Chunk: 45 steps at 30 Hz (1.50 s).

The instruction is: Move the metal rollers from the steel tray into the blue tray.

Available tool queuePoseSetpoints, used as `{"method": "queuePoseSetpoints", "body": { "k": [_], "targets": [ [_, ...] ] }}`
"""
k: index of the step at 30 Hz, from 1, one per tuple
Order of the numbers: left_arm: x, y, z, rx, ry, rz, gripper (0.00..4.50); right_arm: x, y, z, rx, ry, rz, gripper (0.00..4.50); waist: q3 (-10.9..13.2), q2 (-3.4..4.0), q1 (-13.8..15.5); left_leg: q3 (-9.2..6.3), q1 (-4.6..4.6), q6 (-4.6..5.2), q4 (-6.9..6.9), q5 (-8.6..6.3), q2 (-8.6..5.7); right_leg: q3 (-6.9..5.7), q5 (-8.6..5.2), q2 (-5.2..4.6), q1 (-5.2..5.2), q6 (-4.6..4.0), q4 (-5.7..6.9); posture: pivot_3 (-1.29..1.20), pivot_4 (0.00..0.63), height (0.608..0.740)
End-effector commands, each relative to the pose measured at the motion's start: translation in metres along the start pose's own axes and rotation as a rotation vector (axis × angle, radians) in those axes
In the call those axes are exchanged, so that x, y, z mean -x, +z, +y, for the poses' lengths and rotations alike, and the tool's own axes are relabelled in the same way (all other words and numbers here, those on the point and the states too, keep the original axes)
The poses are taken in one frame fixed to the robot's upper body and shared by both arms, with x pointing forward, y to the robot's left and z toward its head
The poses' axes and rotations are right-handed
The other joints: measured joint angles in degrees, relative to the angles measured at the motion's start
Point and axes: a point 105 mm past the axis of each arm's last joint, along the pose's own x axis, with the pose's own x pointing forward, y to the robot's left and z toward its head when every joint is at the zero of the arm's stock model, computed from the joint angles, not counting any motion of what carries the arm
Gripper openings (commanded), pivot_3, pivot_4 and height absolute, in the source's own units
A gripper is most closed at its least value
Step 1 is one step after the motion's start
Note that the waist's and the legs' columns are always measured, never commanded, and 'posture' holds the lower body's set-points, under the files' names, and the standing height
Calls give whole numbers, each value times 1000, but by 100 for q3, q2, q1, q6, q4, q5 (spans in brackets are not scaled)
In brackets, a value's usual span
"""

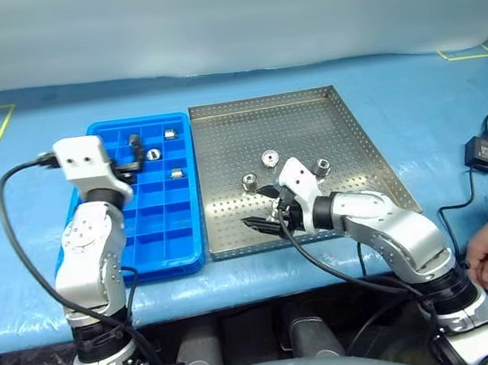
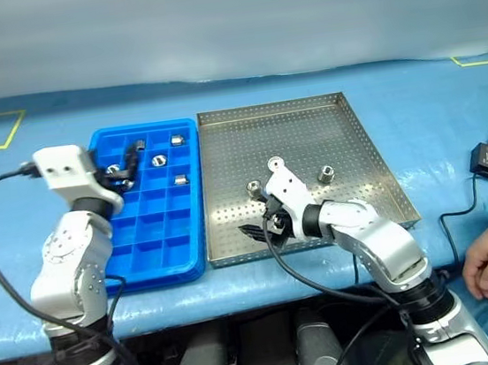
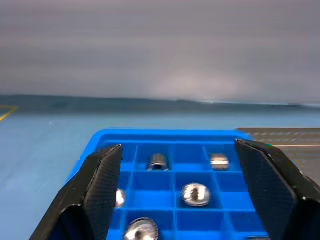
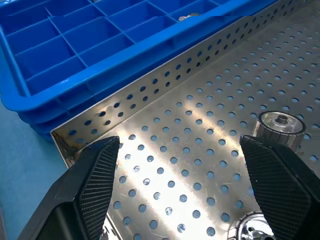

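Three metal rollers [image 1: 269,157] rest on the steel tray [image 1: 344,130]. The right gripper [image 1: 269,216] is the nearer hand, hovering with jaws wide and empty near the tray's front left corner; the closest roller [image 1: 249,182] lies just beyond its fingertips at about eleven o'clock. The left gripper [image 3: 175,190] is level over the blue tray [image 1: 165,247], fingers spread and holding nothing, with several rollers already sitting in the compartments below it.

No text, label or number can be read anywhere.
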Motion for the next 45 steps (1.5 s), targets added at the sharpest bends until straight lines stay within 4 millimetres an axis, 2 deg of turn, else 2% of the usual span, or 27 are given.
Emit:
{"method": "queuePoseSetpoints", "body": {
  "k": [1,5,9,12,15,18,28,34,37,40,43,45],
  "targets": [
    [6,-2,-77,-18,-485,72,3911,16,7,-13,67,-91,4,4070,0,1,-14,-1,-1,0,1,0,-2,0,0,0,0,0,0,-8,150,740],
    [-2,-26,-101,-136,-663,203,3911,33,8,-20,100,-159,15,4070,0,2,-110,2,3,0,-2,0,1,2,-2,3,-4,-1,0,-46,150,740],
    [-24,-47,-102,-213,-657,292,3911,38,2,-22,92,-211,25,4070,0,2,-238,-3,6,1,1,1,5,2,-3,13,0,-2,3,-98,150,740],
    [-36,-61,-112,-165,-695,345,3911,37,2,-17,81,-216,7,4070,0,2,-328,-2,4,1,0,1,5,5,-3,13,-2,-1,2,-136,150,740],
    [-30,-74,-128,-174,-797,395,3911,37,-2,-12,66,-223,7,4070,0,3,-420,-1,-1,1,-6,0,4,9,-3,12,-9,-1,1,-178,150,740],
    [-25,-79,-136,-177,-851,417,3911,39,-5,-12,59,-239,13,4070,0,3,-510,-2,-2,1,-11,0,0,12,-4,10,-9,-1,-1,-199,150,740],
    [-16,-105,-134,-249,-892,534,3911,40,-9,-11,44,-260,14,4070,0,3,-780,-13,10,1,-4,0,5,20,-4,9,-8,2,8,-224,150,740],
    [-13,-118,-134,-279,-896,574,3911,37,-10,-9,46,-242,17,4070,0,3,-833,-15,8,1,-8,0,3,20,-4,8,-10,2,6,-223,150,740],
    [-13,-117,-135,-274,-889,564,3380,34,-11,-8,47,-232,21,4070,0,4,-843,-16,9,1,-7,0,4,20,-4,8,-10,2,7,-223,150,740],
    [-10,-116,-136,-281,-900,562,2444,32,-12,-10,49,-230,27,4070,0,3,-862,-15,9,1,-7,0,4,21,-4,7,-9,2,6,-221,150,740],
    [-10,-113,-135,-271,-909,547,2444,31,-12,-10,50,-227,27,4070,0,4,-868,-16,9,1,-8,0,3,21,-4,7,-10,2,7,-213,150,740],
    [-9,-110,-136,-255,-920,536,2116,30,-12,-10,50,-223,26,4070,0,4,-867,-16,9,1,-9,0,3,21,-4,7,-10,2,7,-209,150,740]
  ]
}}
